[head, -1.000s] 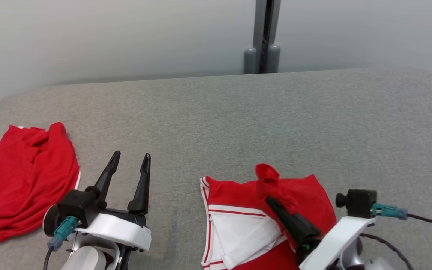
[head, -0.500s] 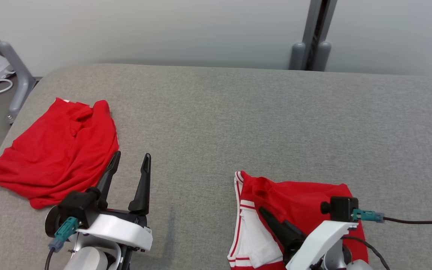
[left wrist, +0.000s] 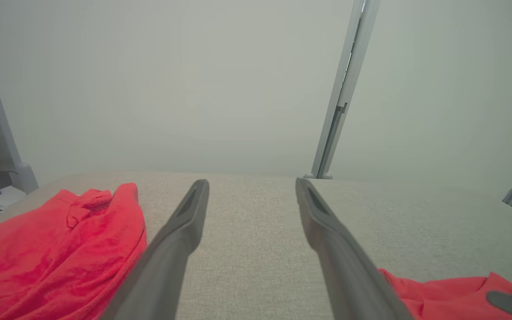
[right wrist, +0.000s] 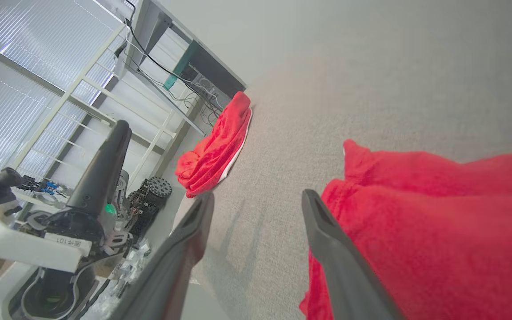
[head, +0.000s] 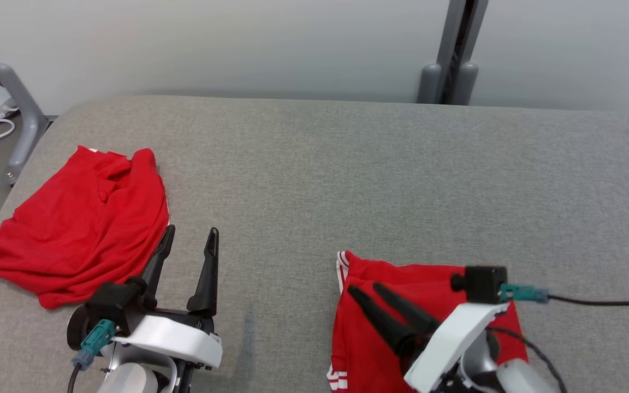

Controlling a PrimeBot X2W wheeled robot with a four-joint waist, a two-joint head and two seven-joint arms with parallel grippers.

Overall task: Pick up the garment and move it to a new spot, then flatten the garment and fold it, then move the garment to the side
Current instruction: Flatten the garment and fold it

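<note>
The right gripper (head: 366,288) hangs over the folded garment (head: 402,273), angled toward its far left corner, fingers spread with nothing between them. The left gripper (head: 191,233) sits well left of the garment, fingers apart and empty.

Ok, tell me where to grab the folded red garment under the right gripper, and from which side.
Probably the far-left corner of the folded garment, at its white-striped edge. That corner is part of the folded stack's edge, with bare grey cushion just beyond it. The open right gripper hangs just over it, so come down from above with one finger outside that edge and pinch inward.
</note>
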